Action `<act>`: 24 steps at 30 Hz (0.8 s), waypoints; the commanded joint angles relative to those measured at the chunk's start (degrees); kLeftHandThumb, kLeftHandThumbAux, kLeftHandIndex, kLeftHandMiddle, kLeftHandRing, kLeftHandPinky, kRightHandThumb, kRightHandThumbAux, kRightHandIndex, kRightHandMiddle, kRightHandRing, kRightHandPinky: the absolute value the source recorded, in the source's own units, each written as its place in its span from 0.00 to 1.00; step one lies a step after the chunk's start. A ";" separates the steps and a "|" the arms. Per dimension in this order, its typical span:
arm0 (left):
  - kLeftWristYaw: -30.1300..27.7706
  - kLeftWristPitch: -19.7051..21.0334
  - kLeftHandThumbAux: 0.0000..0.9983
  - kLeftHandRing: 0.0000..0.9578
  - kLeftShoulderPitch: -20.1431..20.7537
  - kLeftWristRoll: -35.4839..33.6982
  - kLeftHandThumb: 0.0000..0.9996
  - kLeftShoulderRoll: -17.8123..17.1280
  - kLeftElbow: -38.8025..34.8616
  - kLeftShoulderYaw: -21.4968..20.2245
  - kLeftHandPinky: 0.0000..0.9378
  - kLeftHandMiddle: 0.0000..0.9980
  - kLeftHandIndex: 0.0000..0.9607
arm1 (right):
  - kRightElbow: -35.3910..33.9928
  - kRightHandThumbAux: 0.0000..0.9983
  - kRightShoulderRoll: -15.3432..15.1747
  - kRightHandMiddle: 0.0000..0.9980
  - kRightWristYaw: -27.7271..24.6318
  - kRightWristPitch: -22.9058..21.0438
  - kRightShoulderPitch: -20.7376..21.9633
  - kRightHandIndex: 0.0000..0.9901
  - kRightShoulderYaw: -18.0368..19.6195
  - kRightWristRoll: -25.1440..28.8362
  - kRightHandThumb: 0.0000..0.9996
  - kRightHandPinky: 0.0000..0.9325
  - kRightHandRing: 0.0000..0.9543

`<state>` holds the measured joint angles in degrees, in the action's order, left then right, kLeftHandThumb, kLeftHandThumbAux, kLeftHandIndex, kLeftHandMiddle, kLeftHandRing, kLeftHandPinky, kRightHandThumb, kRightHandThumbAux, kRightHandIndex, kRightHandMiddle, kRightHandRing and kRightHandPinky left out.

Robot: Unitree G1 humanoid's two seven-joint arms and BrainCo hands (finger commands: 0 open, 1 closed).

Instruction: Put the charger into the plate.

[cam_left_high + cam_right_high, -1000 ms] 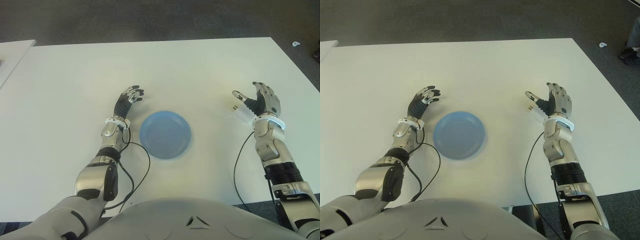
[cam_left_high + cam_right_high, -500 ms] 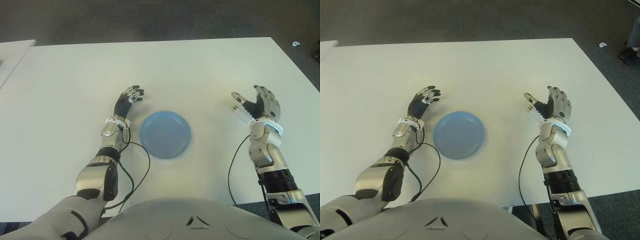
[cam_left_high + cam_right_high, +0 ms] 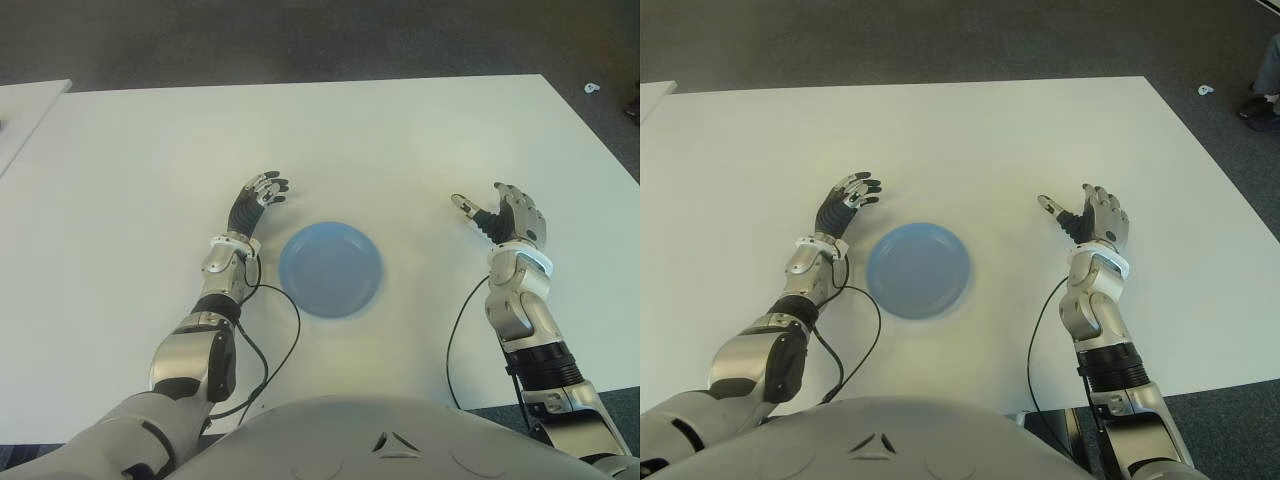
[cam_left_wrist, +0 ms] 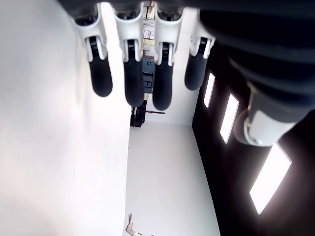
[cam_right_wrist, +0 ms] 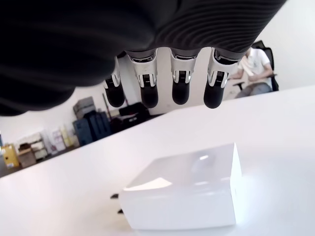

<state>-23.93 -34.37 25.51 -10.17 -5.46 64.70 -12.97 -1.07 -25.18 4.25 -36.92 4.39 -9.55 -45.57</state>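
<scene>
1. The charger [image 5: 184, 191] is a white block lying on the white table [image 3: 400, 130]. It shows clearly only in the right wrist view, under the right hand's outstretched fingers [image 5: 179, 83], which do not touch it.
2. In both eye views the right hand [image 3: 505, 215] covers the charger, so it cannot be made out there. That puts it toward the table's right edge, about midway between front and back.
3. The right hand is spread and holds nothing, thumb stretched toward the table's middle.
4. The plate [image 3: 330, 268] is blue and round, with nothing in it. It sits near the table's middle, well apart from the right hand, with bare table between them.
5. The left hand [image 3: 258, 195] shows just beside the plate, on its left. Its fingers [image 4: 130, 83] are extended and relaxed, holding nothing.
6. The back half of the table is bare up to its far edge, and the right edge has bare table beside the right hand.
7. Black cables [image 3: 275, 340] trail from both forearms toward the front edge.
8. The robot's body [image 3: 330, 440] hides the middle of the front edge.
</scene>
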 commanded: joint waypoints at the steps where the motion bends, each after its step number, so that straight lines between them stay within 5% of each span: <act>1: -0.29 0.60 0.56 0.32 -1.32 -0.07 0.05 -0.11 0.74 -0.18 0.32 0.32 0.27 | 3.88 0.11 0.47 0.00 0.35 2.18 -0.05 0.00 -0.33 1.21 0.29 0.00 0.00; 24: -0.36 0.64 0.55 0.32 -1.40 -0.18 0.05 -0.55 0.75 -0.54 0.32 0.32 0.27 | 23.49 0.11 -1.54 0.00 6.91 15.77 4.93 0.00 -0.11 5.10 0.34 0.00 0.00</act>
<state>-24.39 -34.69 25.46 -10.39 -5.65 64.71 -13.31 18.79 -26.11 10.99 -23.00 8.24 -9.62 -41.71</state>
